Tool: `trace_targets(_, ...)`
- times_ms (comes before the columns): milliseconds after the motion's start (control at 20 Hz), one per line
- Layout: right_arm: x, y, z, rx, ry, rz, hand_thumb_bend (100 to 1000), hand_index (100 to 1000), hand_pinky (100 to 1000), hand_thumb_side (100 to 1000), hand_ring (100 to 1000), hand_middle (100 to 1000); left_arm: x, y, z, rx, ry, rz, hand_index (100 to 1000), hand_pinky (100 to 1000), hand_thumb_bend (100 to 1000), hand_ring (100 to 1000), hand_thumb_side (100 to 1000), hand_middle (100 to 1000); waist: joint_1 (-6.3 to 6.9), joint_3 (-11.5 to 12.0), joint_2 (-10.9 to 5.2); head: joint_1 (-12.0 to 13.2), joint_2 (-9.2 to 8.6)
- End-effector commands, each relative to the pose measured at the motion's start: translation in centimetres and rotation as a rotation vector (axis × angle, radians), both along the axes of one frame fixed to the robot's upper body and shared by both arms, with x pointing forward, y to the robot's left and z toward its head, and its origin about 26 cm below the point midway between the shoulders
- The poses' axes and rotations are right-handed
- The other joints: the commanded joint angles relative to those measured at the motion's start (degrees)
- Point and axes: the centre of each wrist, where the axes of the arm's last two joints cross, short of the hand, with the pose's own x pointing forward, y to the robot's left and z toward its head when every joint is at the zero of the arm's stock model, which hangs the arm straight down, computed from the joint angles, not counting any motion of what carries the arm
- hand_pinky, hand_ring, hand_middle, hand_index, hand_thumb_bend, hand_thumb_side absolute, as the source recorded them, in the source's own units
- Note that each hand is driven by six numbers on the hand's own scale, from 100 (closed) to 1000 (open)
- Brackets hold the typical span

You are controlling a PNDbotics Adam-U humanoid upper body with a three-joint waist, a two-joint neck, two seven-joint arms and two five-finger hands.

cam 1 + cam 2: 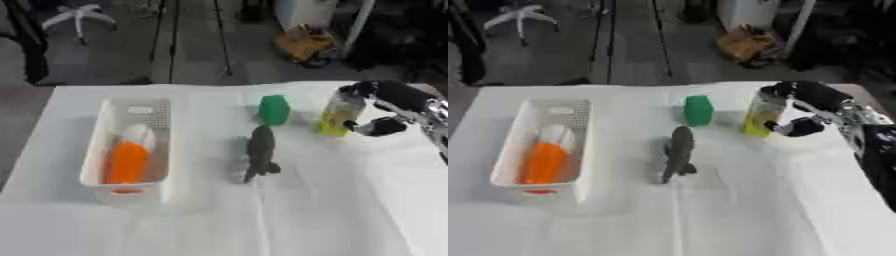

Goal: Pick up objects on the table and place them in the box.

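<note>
I see my right hand [385,107] coming in from the right side, at the yellow bottle [339,114]. Its fingers [363,90] curl around the top of the bottle and the thumb [372,127] is at the lower part, so the hand is closed around it. The bottle stands upright on the white table [306,210], near the far right part. Just to the left of it stands a green object [274,109], apart from the bottle. In front of the green object lies a dark grey toy, shaped like a shark [260,152], in the middle of the table. The white box [94,165] is on the left side, well apart from the hand. Inside it lies an orange object [128,161] with a white part on its far end. I cannot see my left hand in either view.
</note>
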Motion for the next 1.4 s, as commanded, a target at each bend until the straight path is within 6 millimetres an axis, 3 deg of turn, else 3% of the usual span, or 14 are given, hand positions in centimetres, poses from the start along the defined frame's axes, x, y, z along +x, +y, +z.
trace_targets(50,-0.59,-0.87,2.23,-0.032,-0.019,-0.013,394,917,518,465,537,611,-0.11,0.44,0.71,0.015,-0.023,0.004,926,503,398,707,955,844,0.89,-0.2,-0.42,-0.2,-0.4)
trace_targets(250,-0.61,-0.87,2.23,-0.031,-0.02,-0.009,399,914,494,438,510,582,-0.11,0.46,0.72,0.014,-0.023,0.006,925,503,398,707,955,844,0.92,-0.3,-0.4,-0.3,-0.39)
trace_targets(300,-0.61,-0.86,2.23,-0.031,-0.02,-0.008,402,910,508,382,525,552,-0.11,0.46,0.72,0.014,-0.023,0.006,925,502,399,707,954,843,0.92,-0.3,-0.39,-0.3,-0.4)
trace_targets(800,-0.52,-0.76,2.12,-0.028,-0.03,0.003,399,901,497,298,516,528,-0.12,0.5,0.65,0.014,-0.022,0.007,925,501,400,706,954,843,1.11,-0.5,-0.33,-0.7,-0.57)
trace_targets(850,-0.39,-0.64,2.26,-0.02,-0.048,0.009,387,868,447,249,474,470,-0.12,0.5,0.63,0.013,-0.021,0.007,925,501,400,706,955,842,1.13,-0.5,-0.36,-0.8,-0.59)
trace_targets(1000,-0.29,-0.49,2.33,0.004,-0.097,0.021,384,852,430,230,461,443,-0.12,0.5,0.6,0.013,-0.02,0.006,925,501,399,706,955,842,1.15,-0.6,-0.4,-0.8,-0.62)
trace_targets(1050,-0.28,-0.48,2.28,0.011,-0.111,0.023,377,810,409,186,438,396,-0.12,0.51,0.6,0.013,-0.02,0.007,925,501,399,709,956,842,1.16,-0.7,-0.42,-0.8,-0.63)
trace_targets(1200,-0.3,-0.47,2.07,0.031,-0.147,0.025,377,810,409,186,438,396,-0.12,0.55,0.58,0.012,-0.019,0.009,925,501,399,709,956,842,1.16,-0.7,-0.46,-0.9,-0.65)
trace_targets(1250,-0.28,-0.47,1.98,0.038,-0.157,0.025,338,730,395,154,427,368,-0.12,0.54,0.57,0.012,-0.019,0.008,925,500,397,713,957,842,1.16,-0.7,-0.45,-0.9,-0.7)
trace_targets(1400,-0.25,-0.45,1.68,0.053,-0.18,0.021,336,725,394,153,426,367,-0.11,0.53,0.57,0.011,-0.019,0.007,925,500,397,713,957,842,1.15,-0.7,-0.43,-1.0,-0.78)
